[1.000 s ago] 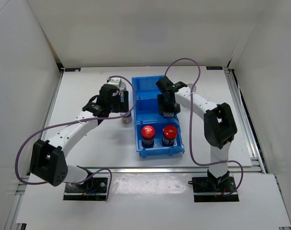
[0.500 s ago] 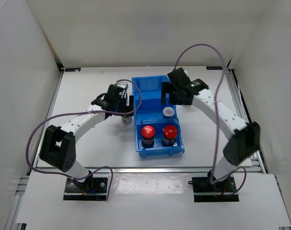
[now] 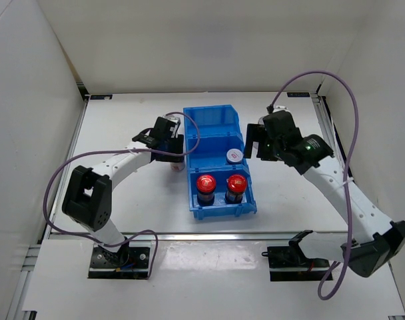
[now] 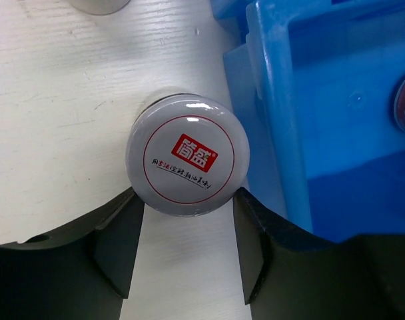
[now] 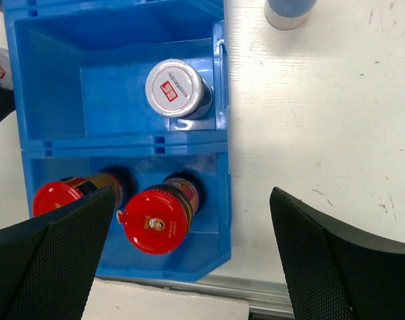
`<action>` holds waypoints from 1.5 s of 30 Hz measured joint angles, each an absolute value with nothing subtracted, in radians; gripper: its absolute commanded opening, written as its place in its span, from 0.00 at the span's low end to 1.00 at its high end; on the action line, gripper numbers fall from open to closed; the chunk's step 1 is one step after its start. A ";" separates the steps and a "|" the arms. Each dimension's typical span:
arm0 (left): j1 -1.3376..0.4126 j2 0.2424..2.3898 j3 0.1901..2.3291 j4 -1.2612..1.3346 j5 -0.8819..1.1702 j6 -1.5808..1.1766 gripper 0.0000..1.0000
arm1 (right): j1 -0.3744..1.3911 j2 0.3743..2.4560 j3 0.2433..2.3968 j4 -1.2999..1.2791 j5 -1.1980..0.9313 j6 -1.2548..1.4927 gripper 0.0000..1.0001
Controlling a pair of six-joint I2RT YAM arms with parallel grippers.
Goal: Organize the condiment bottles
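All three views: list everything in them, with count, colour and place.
Blue plastic bin: one, table centre.
Dark bottles with round red caps: two, bin's nearest compartment.
Short bottles with white lids: two; one in the compartment behind, one on the table left of the bin.
Blue-and-grey bottle: one, table right of the bin, cut off.
Grey round object: one, beyond the outside bottle, cut off.
White table: one.
Left end effector: black fingers flanking the outside white-lidded bottle.
Right end effector: black, open, empty, above the bin's right edge.
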State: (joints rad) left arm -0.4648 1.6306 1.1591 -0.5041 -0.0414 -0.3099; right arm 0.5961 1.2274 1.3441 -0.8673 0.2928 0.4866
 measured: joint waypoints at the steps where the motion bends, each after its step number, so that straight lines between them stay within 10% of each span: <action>1: -0.466 1.631 1.160 -0.508 -0.045 -0.311 0.33 | 0.596 1.213 1.342 -0.871 0.295 0.486 1.00; 4: -0.486 1.629 1.166 -0.523 -0.093 -0.311 0.11 | 0.596 1.170 1.339 -0.874 0.303 0.486 1.00; 17: -0.589 1.306 1.312 -0.587 -0.394 -0.282 0.11 | 0.596 1.032 1.277 -0.922 0.327 0.485 1.00; 22: -0.633 1.290 1.380 -0.561 -0.408 -0.278 0.82 | 0.596 1.018 1.273 -0.941 0.332 0.482 1.00; 45: -0.472 1.677 1.309 -0.570 -0.264 -0.455 0.88 | 0.596 0.921 1.230 -1.010 0.348 0.459 1.00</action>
State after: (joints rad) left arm -0.4717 1.6768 1.3090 -0.5701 -0.2642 -0.4549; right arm 0.5961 0.9215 1.2297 -1.0103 0.3485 0.4587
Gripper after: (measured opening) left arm 0.872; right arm 0.998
